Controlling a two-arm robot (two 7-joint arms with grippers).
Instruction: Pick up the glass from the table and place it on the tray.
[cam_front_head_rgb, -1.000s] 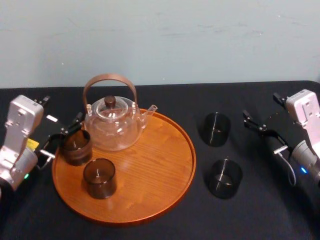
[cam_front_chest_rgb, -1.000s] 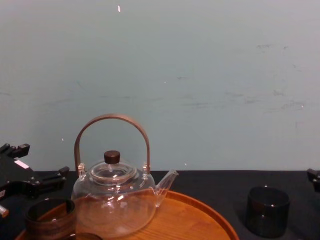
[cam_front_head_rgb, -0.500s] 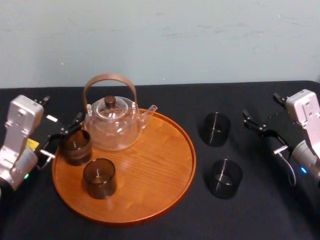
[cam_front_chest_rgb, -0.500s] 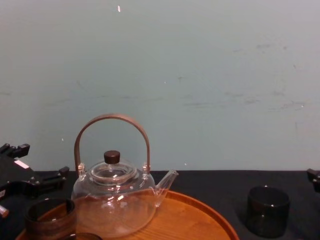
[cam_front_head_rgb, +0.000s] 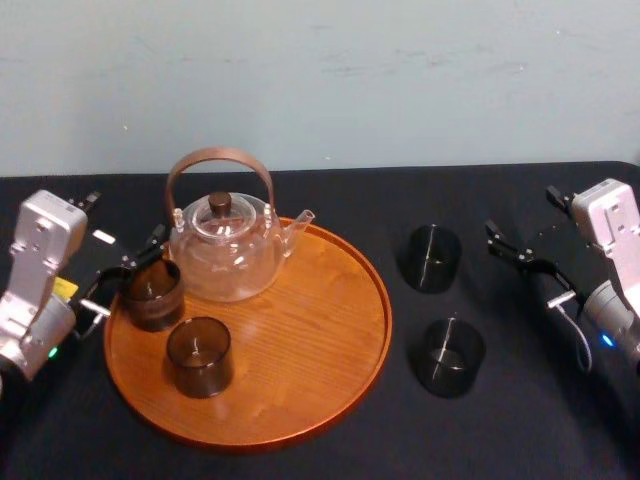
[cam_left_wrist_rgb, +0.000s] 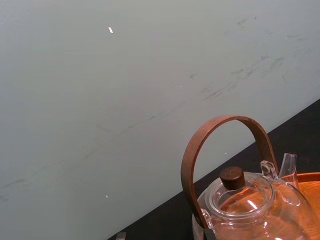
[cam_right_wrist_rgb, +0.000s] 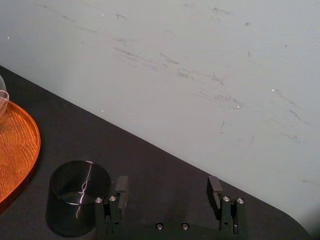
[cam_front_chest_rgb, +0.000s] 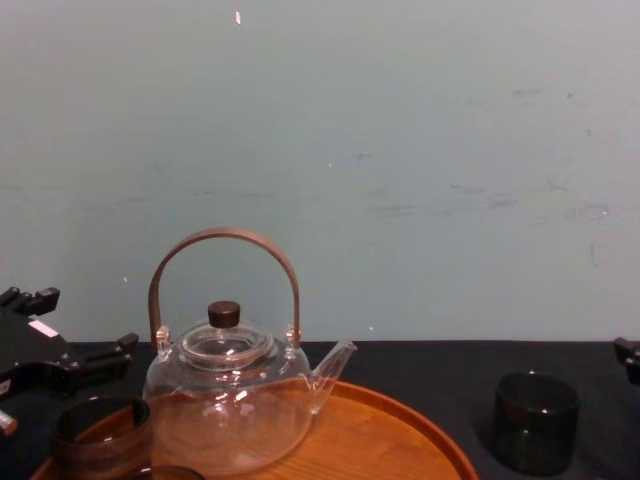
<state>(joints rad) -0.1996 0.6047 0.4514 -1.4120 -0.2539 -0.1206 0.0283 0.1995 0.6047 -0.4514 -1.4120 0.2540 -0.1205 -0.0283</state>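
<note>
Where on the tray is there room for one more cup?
The tray's right half, between the teapot's spout and the front rim, is bare wood. The left side is crowded: teapot, two glasses, and the left claw at the rim. Right claw sits off-tray.

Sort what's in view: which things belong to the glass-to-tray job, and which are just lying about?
Job:
far table glass, near table glass, table, tray, right tool open by the far one, left tool at the tray's left edge.
Lying about:
teapot; rear tray glass and front tray glass, already placed.
</note>
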